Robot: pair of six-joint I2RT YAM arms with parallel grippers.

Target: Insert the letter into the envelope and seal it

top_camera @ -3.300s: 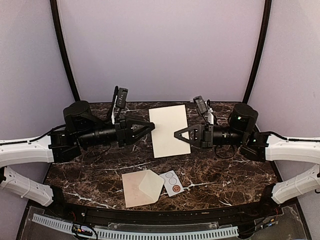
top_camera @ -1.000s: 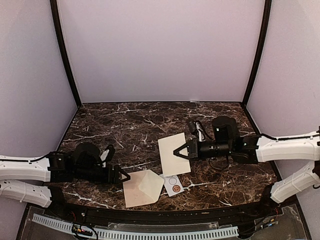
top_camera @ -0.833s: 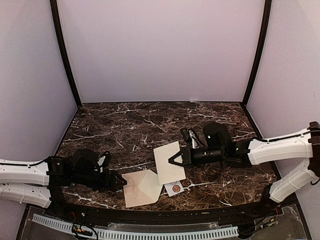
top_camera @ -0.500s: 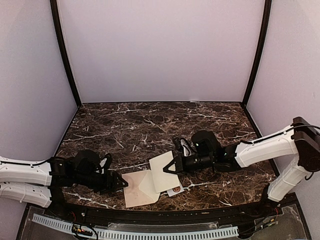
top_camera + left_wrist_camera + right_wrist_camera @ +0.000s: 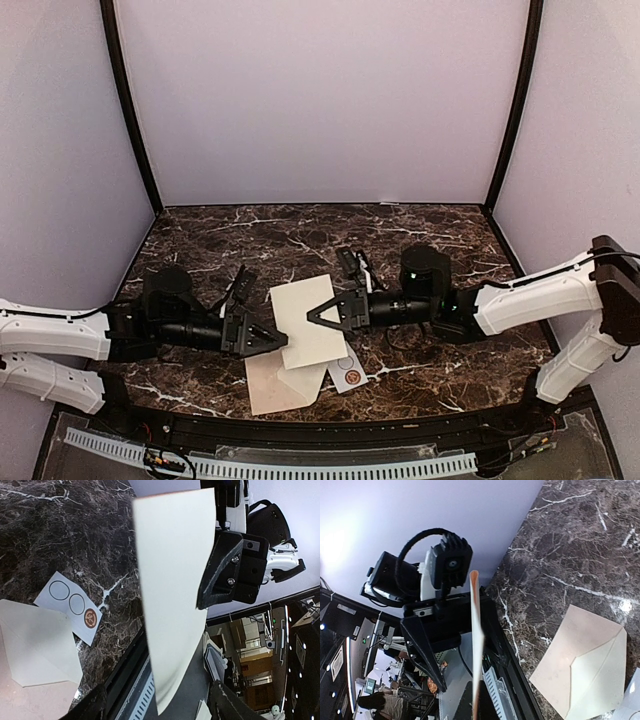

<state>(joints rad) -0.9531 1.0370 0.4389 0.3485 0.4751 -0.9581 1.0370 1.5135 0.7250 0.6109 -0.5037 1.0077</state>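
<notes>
Step in hand, as I judge it: the left arm takes a second hold on the letter (image 5: 295, 332) so both arms can steer it into the envelope (image 5: 265, 392)

- Right fingers (image 5: 330, 311) are clamped tight on the letter's right edge, with the sheet lifted off the tabletop (image 5: 220, 240) at centre of the top view
- Left fingers (image 5: 93, 708) are spread wide and hold nothing. The letter's free edge sits in the gap between them; can't tell if it touches
- To do it well: close the left squarely on that free edge with a shallow bite and no crease. The right shouldn't release until the left grip is firm
- The envelope lies flat at lower centre, its upper part hidden under the letter, flap tip toward the card (image 5: 347, 375) just beside it. Keep off the card
- Room: nothing seen on the upper stretch of tabletop. The near edge is close below the envelope, so space is tight there
</notes>
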